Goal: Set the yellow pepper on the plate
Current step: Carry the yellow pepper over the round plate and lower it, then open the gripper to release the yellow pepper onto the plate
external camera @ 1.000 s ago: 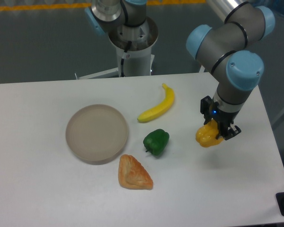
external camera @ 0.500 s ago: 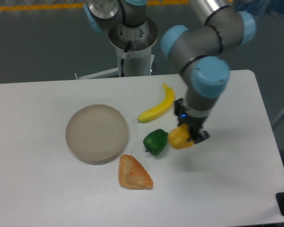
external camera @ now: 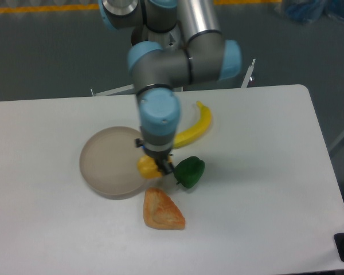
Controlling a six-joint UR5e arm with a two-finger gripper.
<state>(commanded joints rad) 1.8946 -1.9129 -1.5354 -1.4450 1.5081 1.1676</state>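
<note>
The white table (external camera: pixel 264 189) carries everything, and the arm (external camera: pixel 178 57) reaches over it from the far edge, its wrist pointing down at the middle of the tabletop. The plate (external camera: pixel 106 160) lies to the left of the jaws and partly beneath them, its right rim passing under the gripped load. The banana (external camera: pixel 195 129) lies behind the jaws and to their right, only its near tip hidden by the wrist. The pastry (external camera: pixel 161 211) rests on the table in front of the jaws, just nearer the camera. The green pepper (external camera: pixel 190 171) sits just to the right of the jaws, close beside them in this view, whether touching cannot be told. The gripper (external camera: pixel 155 165) points straight down with its jaws closed on the yellow pepper (external camera: pixel 147 167), which hangs between them over the plate's right edge. The pepper is held well above the plate, not touching it.
</note>
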